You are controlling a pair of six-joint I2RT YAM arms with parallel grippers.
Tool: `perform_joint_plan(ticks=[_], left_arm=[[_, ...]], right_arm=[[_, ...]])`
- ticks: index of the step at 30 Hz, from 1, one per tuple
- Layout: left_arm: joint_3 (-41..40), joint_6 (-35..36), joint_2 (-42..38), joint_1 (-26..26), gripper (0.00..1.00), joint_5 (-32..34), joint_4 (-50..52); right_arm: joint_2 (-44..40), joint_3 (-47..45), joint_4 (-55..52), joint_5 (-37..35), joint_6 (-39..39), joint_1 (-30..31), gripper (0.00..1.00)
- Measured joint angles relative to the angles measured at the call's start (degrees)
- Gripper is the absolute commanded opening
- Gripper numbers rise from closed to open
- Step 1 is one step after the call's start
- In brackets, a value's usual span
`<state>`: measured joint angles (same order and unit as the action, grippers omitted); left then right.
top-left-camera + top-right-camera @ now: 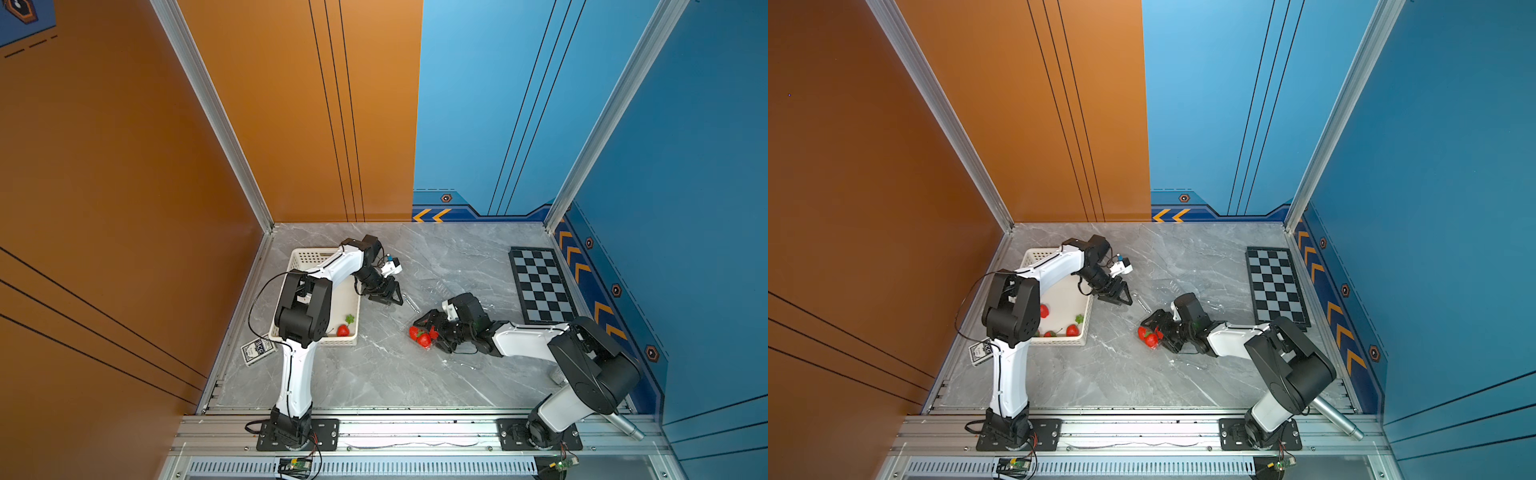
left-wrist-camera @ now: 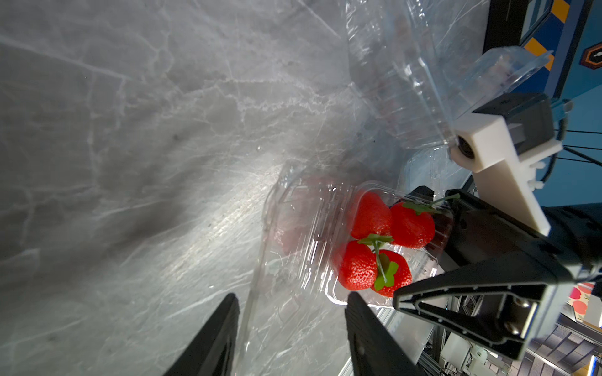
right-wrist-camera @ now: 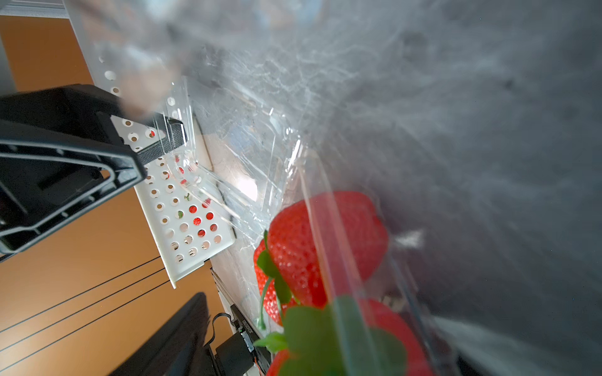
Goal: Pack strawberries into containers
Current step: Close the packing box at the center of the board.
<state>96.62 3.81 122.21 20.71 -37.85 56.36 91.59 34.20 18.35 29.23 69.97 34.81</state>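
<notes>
Left end effector [image 1: 390,300]: just beside the basket [image 1: 309,254], low over the surface [image 1: 374,374]. Fingers [image 2: 224,328] are about half spread, not clamped. The open lid [image 2: 293,234] of the filled container [image 2: 330,291] has its edge running between them, closer to one finger. Can't tell if a pad touches it.

Right end effector [image 1: 424,335]: farther from the basket, on the container's side away from it. It is spread wide, one finger on each side of the container's base, tips right at the rim. Cannot tell whether it is squeezing or only bracketing.

Filled container: on the surface, apart from the basket, lid swung open on the basket side. Four strawberries [image 2: 412,228] sit inside, two by two and touching, green caps on.

Second container [image 2: 407,81]: a clear clamshell lying open on the surface next to the filled one.

Basket: at least three loose berries [image 1: 1072,330] at the end nearer the robot, partly hidden behind the left arm.
</notes>
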Motion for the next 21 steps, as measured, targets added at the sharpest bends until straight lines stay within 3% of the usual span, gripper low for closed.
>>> perform_joint_plan(ticks=[4, 10, 21], left_arm=[[-0.04, -0.02, -1.01, 0.57, 0.52, -0.66, -0.04], [-0.76, -0.17, -2.01, 1.49, 0.41, -1.55, -0.44], [-2.56, -0.59, -3.02, 2.78, 0.32, -2.08, -0.57]], right_arm=[[0.0, 0.0, -0.04, 0.02, -0.35, 0.0, 0.86], [0.28, 0.13, 0.09, 0.13, -1.22, -0.07, 0.88], [2.12, 0.24, 3.72, 1.03, -1.7, -1.42, 0.9]])
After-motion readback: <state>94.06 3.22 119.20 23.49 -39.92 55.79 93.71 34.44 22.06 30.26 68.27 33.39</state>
